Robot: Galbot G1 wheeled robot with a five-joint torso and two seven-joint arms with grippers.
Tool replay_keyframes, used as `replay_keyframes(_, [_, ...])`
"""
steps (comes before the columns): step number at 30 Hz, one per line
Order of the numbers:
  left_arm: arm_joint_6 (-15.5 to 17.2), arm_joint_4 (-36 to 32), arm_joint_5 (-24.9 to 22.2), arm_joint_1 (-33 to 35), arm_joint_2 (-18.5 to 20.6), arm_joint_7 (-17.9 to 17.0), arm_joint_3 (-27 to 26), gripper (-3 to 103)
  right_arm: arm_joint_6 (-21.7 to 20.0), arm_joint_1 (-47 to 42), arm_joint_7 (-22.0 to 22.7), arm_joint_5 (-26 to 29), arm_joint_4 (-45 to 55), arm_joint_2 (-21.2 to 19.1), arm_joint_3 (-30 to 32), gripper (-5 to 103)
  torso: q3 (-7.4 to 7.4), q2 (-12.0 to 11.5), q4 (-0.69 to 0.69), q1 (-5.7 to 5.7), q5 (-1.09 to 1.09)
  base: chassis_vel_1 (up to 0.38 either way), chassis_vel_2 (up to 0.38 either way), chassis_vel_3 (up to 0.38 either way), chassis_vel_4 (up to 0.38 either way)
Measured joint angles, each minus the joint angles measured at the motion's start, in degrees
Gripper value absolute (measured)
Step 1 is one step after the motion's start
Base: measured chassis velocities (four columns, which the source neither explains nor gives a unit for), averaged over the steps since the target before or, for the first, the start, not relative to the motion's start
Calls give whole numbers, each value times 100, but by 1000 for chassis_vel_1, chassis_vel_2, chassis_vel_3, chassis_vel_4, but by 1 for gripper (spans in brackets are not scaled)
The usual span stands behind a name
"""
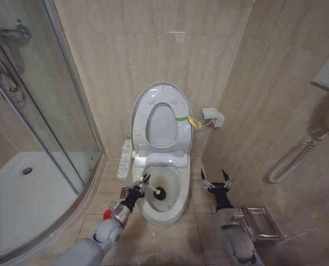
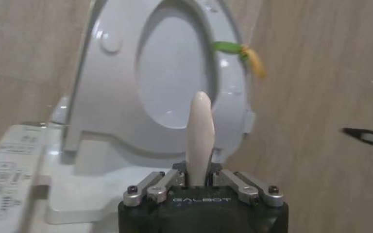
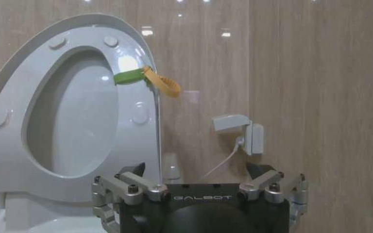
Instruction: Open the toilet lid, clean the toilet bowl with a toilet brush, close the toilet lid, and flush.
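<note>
The left gripper is clamping its fingers on the light, stiff, slippery toilet brush handle, bristle head dipping into the toilet bowl near the middle, while the right gripper is hovering open-fingered.

Toilet lid upright behind toilet bowl; toilet brush in bowl; shower tray left of bowl.
</note>
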Motion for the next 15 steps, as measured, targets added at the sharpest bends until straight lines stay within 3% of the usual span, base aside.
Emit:
replay_keyframes(7, [149,-76,32,199,54,-119,104,19,0,0,0,0,0,0,0,100,0,0,0,0,-1,0,0,0,0])
replay_keyframes(15, [224,484,-176,-25,-25,-183,49,19,0,0,0,0,0,0,0,100,0,0,0,0,-1,0,0,0,0])
